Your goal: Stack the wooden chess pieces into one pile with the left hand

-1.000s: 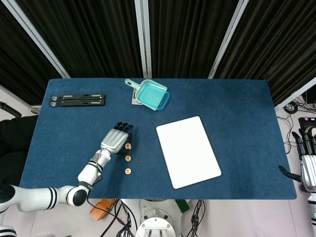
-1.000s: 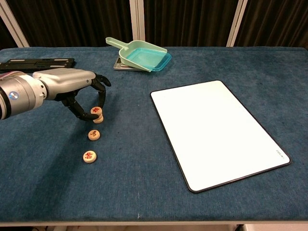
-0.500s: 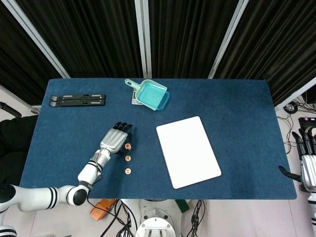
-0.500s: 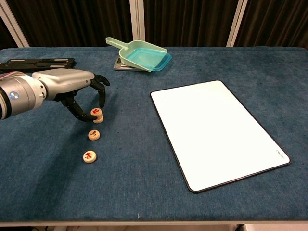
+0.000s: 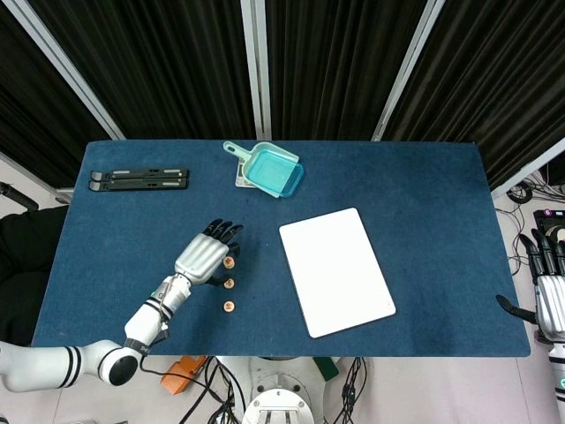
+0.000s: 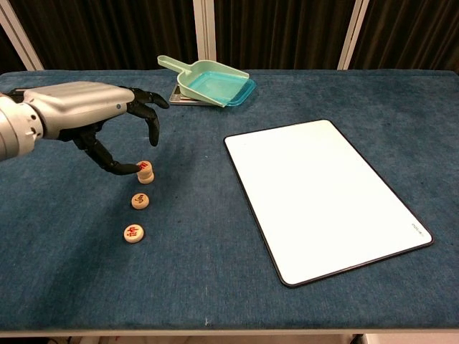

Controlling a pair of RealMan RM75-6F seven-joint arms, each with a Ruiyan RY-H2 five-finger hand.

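Note:
A small pile of two wooden chess pieces point(image 6: 145, 172) stands on the blue table point(image 6: 215, 272); in the head view the pile point(image 5: 229, 262) shows as one disc. Two single pieces lie nearer the front: one point(image 6: 140, 201) point(image 5: 229, 283) just below the pile and one point(image 6: 133, 233) point(image 5: 229, 306) further forward. My left hand point(image 6: 90, 120) point(image 5: 201, 256) hovers to the left of the pile with its fingers spread and raised, holding nothing. Its thumb tip reaches down to the pile's left side. My right hand point(image 5: 549, 284) hangs off the table's right edge, fingers extended and empty.
A white board point(image 6: 323, 193) point(image 5: 335, 270) lies right of the pieces. A teal scoop point(image 6: 215, 82) point(image 5: 274, 170) sits on a small tray at the back middle. A black folded stand point(image 6: 57, 93) point(image 5: 139, 180) lies at the back left.
My left hand has let go of the top piece, raised its fingers and spread them, pulling back a little to the left. The pile stays in place.

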